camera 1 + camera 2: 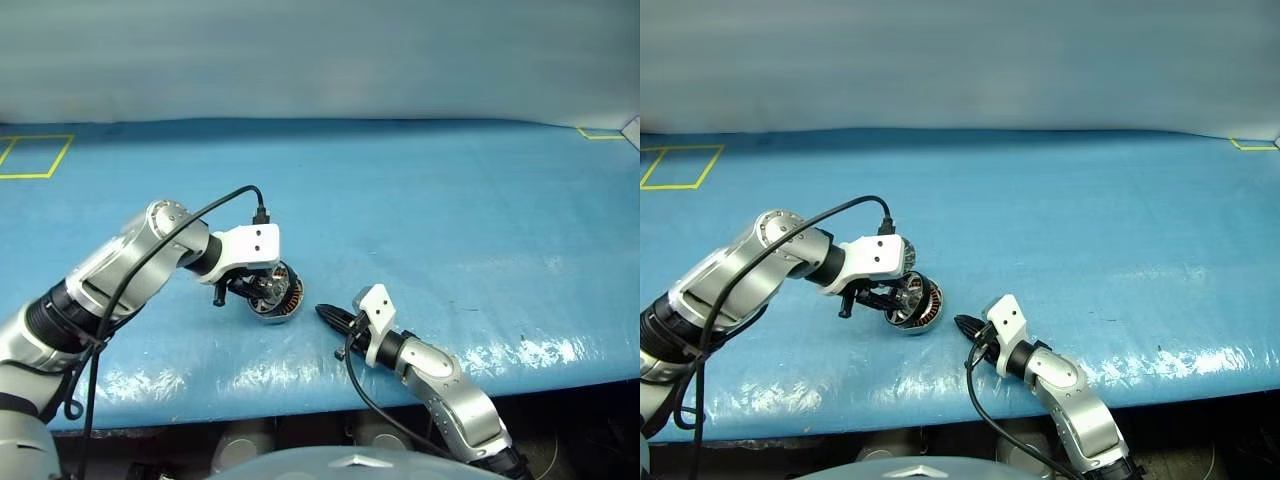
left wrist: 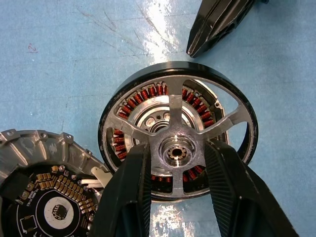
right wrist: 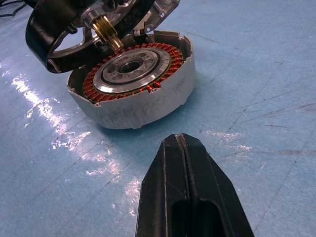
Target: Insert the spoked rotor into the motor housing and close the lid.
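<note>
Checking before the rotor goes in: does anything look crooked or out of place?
Yes. The spoked rotor, held at its hub by the left gripper, sits tilted over the motor housing, one edge raised, not seated flat on the copper windings. The lid is open. The right gripper waits shut, apart.

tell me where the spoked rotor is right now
The spoked rotor is pinched at its hub by the left gripper, tilted just over the open motor housing, left of the shut right gripper on the blue table.
</note>
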You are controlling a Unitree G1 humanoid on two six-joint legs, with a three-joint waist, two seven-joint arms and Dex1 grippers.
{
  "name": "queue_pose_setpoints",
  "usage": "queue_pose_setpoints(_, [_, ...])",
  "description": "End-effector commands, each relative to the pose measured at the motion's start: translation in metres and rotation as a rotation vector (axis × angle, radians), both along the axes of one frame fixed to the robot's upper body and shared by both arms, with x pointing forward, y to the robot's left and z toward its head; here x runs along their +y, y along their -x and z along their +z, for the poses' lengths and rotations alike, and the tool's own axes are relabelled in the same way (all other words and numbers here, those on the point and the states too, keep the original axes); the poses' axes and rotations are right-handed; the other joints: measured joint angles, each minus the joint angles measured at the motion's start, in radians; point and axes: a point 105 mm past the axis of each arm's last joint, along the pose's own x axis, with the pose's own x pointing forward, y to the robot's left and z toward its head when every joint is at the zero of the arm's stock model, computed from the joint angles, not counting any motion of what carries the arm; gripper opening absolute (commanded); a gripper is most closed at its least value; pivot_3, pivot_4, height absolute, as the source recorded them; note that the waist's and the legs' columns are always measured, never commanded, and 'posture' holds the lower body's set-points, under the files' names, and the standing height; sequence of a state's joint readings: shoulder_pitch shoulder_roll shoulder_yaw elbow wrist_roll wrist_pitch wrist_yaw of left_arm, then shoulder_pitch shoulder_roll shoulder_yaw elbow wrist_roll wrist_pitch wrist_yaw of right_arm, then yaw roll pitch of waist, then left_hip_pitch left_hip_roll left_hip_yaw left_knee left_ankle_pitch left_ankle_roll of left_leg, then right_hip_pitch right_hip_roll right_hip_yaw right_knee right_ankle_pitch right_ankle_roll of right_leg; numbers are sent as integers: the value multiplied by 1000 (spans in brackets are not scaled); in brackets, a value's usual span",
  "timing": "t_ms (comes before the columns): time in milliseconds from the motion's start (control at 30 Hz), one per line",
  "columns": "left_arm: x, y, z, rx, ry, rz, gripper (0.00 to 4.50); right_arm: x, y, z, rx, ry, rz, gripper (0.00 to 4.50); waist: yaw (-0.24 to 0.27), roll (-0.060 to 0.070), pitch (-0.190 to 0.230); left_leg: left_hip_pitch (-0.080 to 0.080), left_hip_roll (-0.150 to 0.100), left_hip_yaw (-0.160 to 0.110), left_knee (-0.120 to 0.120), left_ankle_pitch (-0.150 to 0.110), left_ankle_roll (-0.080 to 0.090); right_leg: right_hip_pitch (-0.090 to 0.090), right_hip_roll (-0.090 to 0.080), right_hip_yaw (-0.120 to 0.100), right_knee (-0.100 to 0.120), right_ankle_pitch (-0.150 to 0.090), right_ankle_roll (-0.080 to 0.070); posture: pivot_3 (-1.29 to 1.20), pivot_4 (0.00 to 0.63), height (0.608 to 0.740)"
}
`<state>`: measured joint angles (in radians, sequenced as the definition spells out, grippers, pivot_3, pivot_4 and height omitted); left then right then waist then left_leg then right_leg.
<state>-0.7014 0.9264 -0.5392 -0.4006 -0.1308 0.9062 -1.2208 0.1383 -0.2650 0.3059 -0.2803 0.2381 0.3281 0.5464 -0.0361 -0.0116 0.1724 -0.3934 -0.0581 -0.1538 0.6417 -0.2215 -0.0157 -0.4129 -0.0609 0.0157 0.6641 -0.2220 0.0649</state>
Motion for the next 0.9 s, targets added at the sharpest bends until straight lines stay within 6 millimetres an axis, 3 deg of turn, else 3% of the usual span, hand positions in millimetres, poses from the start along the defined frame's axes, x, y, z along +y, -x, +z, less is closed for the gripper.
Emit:
queue_pose_setpoints(33, [2,-4,12,-70,-13,-9,1293,3,-2,8,-32,-22,7,0,0,0,0,0,0,0,0,0,0,0,0,0,0,0,0,0,150,740])
queue_pose_setpoints(900, [5,-11,0,-52,-46,-2,1293,2,-2,7,-31,-13,-4,0,0,0,0,0,0,0,0,0,0,0,0,0,0,0,0,0,150,740])
